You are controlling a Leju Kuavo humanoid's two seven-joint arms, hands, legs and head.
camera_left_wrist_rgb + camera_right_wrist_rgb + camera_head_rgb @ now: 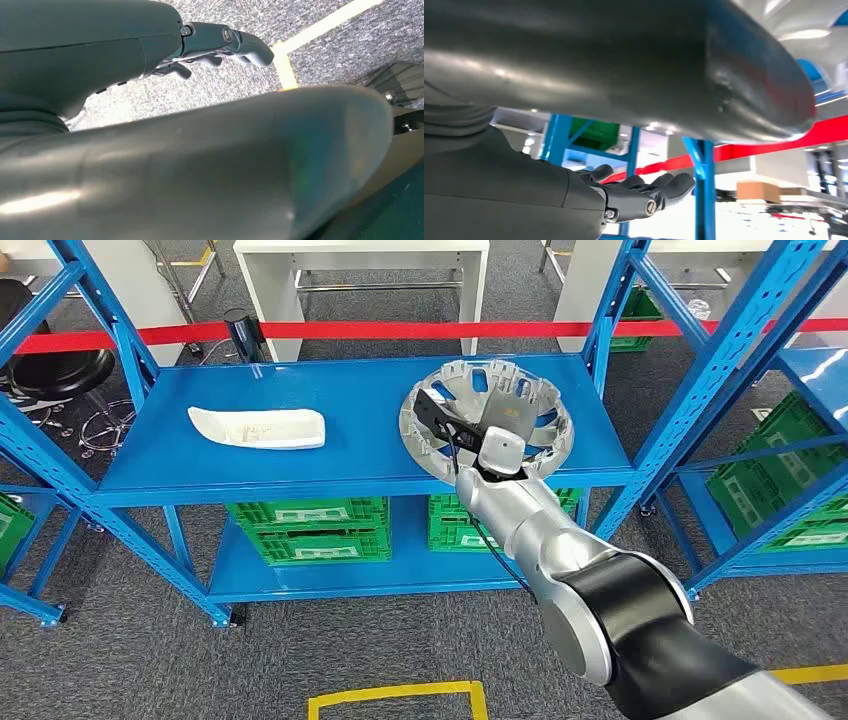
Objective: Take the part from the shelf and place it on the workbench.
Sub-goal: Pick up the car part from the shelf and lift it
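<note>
A round silver part with slotted walls (530, 400) lies on the right end of the blue shelf (350, 465). My right arm reaches up to it, and my right hand (447, 420) lies over its middle with dark fingers stretched inward. In the right wrist view the right hand (639, 197) has its fingers extended and apart from the thumb, with nothing between them. A white elongated moulded part (258, 427) rests on the left half of the same shelf. My left hand (220, 42) hangs above the grey floor, fingers loosely extended, holding nothing.
Green crates (310, 530) sit on the lower shelf level. A red barrier tape (400, 330) runs behind the shelf, with a white table (360, 270) beyond. Another blue rack with green crates (790, 490) stands at right. Yellow floor tape (400, 700) marks the carpet nearby.
</note>
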